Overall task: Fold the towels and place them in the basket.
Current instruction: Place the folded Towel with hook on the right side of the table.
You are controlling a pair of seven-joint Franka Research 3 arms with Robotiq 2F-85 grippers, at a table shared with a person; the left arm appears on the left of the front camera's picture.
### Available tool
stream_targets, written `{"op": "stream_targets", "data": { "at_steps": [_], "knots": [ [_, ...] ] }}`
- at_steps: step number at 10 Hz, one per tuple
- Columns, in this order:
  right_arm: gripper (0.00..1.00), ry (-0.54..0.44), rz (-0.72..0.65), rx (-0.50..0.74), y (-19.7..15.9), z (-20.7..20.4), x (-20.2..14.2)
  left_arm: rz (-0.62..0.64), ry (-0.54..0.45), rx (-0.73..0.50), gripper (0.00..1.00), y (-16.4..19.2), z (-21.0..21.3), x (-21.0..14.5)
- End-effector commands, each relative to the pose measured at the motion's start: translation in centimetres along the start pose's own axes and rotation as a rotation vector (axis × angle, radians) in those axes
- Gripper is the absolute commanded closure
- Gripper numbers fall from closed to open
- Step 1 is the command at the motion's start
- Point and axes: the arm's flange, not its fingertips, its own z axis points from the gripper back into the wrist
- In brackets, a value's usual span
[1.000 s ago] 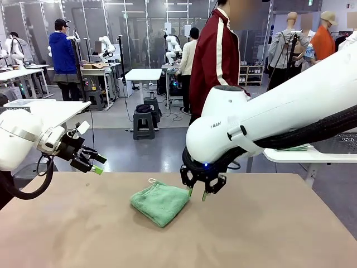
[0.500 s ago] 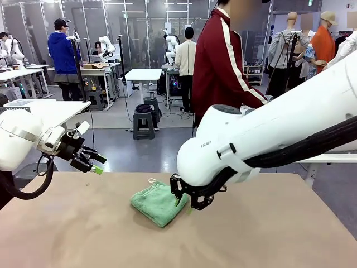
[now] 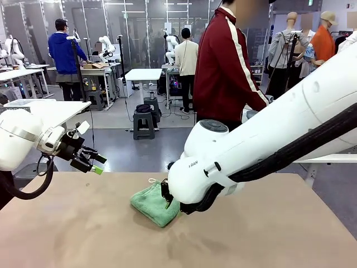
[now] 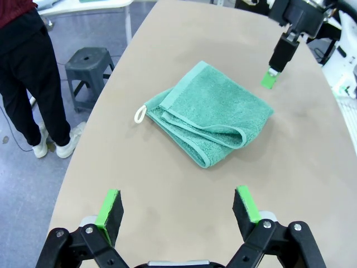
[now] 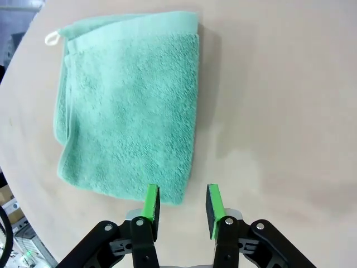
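Right gripper (image 5: 181, 201) down at the towel's edge, jaws part-spread, nothing pinched yet.

In the right wrist view one pad (image 5: 152, 200) overlapped the near corner of the folded mint green towel (image 5: 128, 106) and the other stood over bare table (image 5: 279, 111); the towel ran off toward 11 o'clock. One second earlier this gripper hung at the towel's 3 o'clock side; it had since dropped and slid in onto that edge, with the jaw gap unchanged and the towel unmoved at mid-table. Judged: lining up a grasp on the towel. Left gripper (image 4: 178, 204) hung wide open and empty at the towel's 9 o'clock, as before.
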Motion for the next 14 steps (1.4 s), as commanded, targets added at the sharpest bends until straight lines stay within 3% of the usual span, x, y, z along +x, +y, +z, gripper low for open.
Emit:
{"op": "stream_targets", "data": {
  "at_steps": [1, 10, 14],
  "knots": [
    [0.56, -0.108, -0.067, -0.005, 2.2, -1.5, -0.5, 0.000, -0.003, 0.000, 0.00, -0.1, 0.1, 0.1],
    [0.56, -0.204, -0.043, -0.088, 2.2, -4.9, -0.3, 0.000, -0.003, 0.000, 0.00, -0.1, 0.1, 0.1],
    [0.56, -0.235, -0.039, -0.025, 1.9, -6.0, -0.6, 0.000, -0.003, 0.000, 0.00, -0.1, 0.1, 0.1]
  ]
}}
